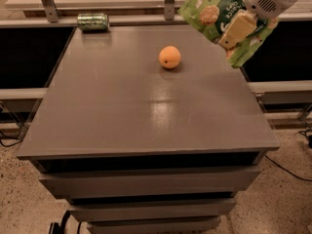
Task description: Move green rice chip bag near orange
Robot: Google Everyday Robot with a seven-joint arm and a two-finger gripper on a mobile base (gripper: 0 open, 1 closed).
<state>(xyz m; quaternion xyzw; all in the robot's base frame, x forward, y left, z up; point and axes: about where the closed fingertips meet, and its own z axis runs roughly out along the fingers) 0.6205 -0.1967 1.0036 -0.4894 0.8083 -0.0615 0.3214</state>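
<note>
The bag [210,12] hangs tilted in the air over the table's [146,116] far right corner, pinched tight in the gripper [233,33] up at the top right. The orange [169,57] sits on the table below, near the bag but not touching it. A can [92,21] lies on its side at the far left corner.

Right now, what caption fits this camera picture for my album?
The tool holds the green rice chip bag above the far right corner of the table, right of the orange.
</note>
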